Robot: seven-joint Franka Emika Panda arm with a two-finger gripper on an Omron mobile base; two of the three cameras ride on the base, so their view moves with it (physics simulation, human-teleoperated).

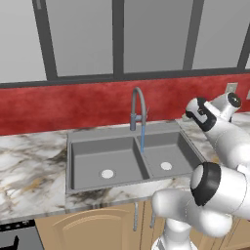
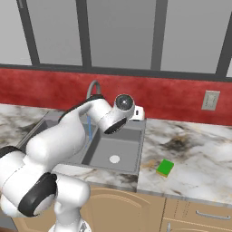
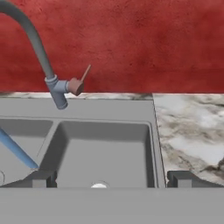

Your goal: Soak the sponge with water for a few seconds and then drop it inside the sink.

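Left to right: the sink sits in the marble counter w/ two basins, the faucet arched over the divider, and the water already running — a thin blue stream dropping near the divider. In the hand view the lever is tilted up beside the faucet stem. The hand hovers above the right basin, fingers spread wide and nothing between them; its dark fingertips frame the basin and drain. Further right, the sponge lies flat on the counter, green side up, near the front edge and well apart from the sink rim. So the step in hand, as I judge it, is the pickup: swing the hand right past the basin edge, come down straight over the sponge w/ the fingers either side of its short sides, close gently — it's prob. soft, though the render is too coarse to say — and lift clear of the rim before carrying it back under the stream.
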